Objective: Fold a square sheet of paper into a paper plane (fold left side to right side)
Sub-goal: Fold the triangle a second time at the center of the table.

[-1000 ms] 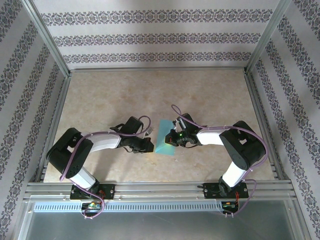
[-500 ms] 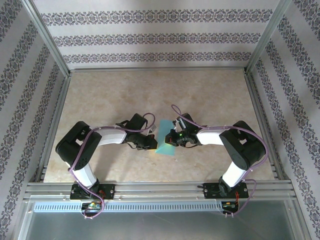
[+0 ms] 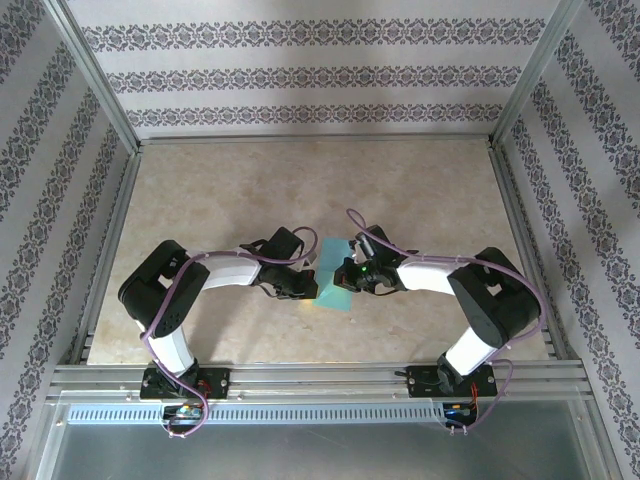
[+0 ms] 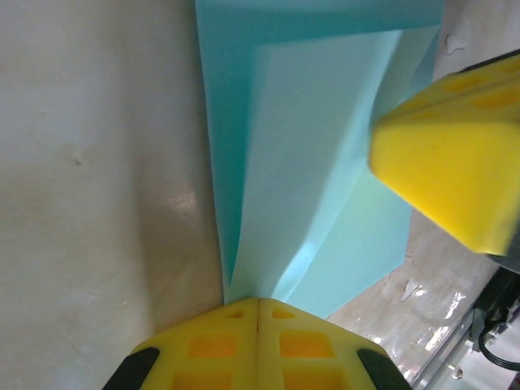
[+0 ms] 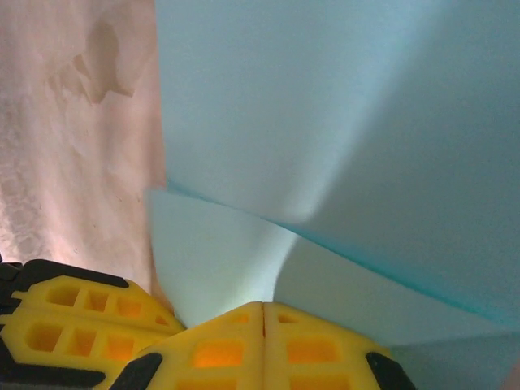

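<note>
Now the left claw (image 3: 310, 284) has slid right to the blue paper (image 3: 333, 292), opposite the right claw (image 3: 347, 274). Wrist views show each claw pressed together, pinching a lifted fold.

A beige marbled tabletop (image 3: 250, 190) sits inside aluminium rails (image 3: 320, 375), backed by striped patterned wallpaper (image 3: 300, 75).

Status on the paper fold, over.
Left end effector shut on square sheet of paper. Right end effector likewise. Sheet part-lifted, mid-fold. Nothing blocking.
</note>
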